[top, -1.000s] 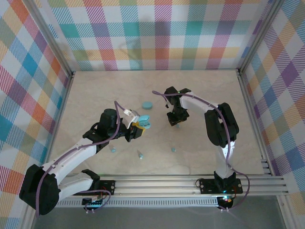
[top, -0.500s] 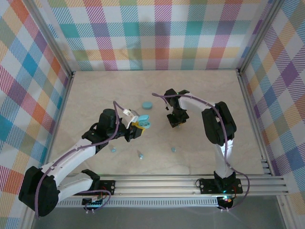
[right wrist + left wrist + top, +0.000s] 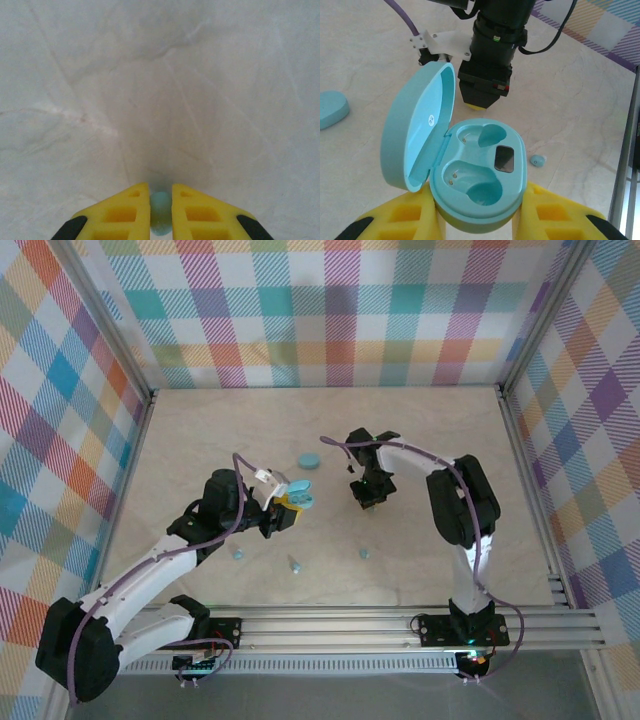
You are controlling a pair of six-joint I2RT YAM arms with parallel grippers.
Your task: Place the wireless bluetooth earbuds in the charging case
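Earbuds of light blue plastic are seen on the bench. Three are spread in a loose row toward its near edge, well apart from one another. A fourth earbud is pinched between the yellow fingers of the right gripper. The jaws are drawn almost together on it and pointed down at the bench surface near the bench's middle. Whether the earbud touches the surface cannot be told.

The charging case is clamped at its base by the left gripper, with a jaw pressed against each side. It is held above the bench, left of the middle and near the right gripper. Its lid is swung fully open and two moulded wells are exposed. A second, closed case is laid flat on the bench just beyond the held one, toward the far edge.
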